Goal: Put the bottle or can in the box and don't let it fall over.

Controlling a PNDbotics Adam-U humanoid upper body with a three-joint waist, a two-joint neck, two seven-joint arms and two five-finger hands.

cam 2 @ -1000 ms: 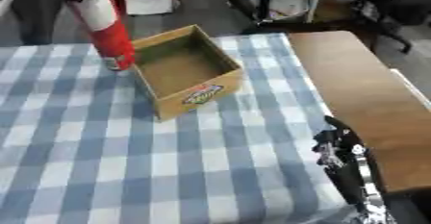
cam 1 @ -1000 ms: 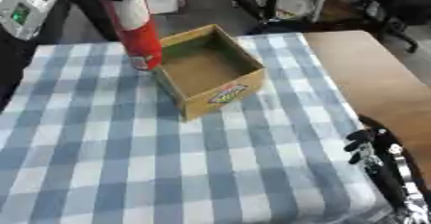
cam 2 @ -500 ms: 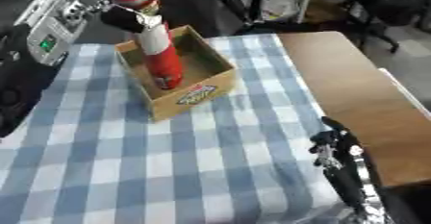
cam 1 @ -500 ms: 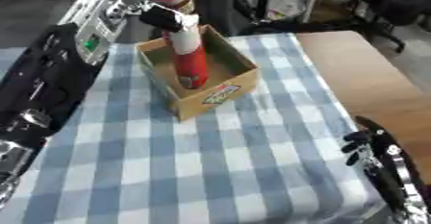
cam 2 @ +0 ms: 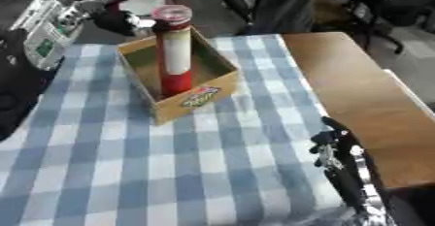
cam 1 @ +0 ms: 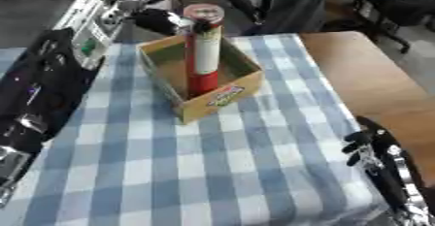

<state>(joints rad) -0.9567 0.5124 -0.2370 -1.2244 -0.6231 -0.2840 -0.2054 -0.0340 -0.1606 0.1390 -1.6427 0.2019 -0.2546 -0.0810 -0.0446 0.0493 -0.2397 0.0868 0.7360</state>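
Note:
A tall red can (cam 1: pixel 202 55) with a white label stands upright inside the open cardboard box (cam 1: pixel 219 95), against the box's front wall. My left arm comes in from the upper left. My left hand (cam 1: pixel 158 20) is to the left of the can's top, with a dark finger curled against the can just under its lid. My right hand (cam 1: pixel 365 147) rests at the lower right corner, fingers relaxed, holding nothing and far from the box.
The box sits on a blue and white checked cloth (cam 1: pixel 212 167). Bare wooden tabletop (cam 1: pixel 365 84) shows at the right. Dark chairs (cam 2: pixel 289 2) and clutter stand beyond the far edge.
The can was held up in my left hand, left of the box a second ago. My left hand has carried it over and it now stands in the box.

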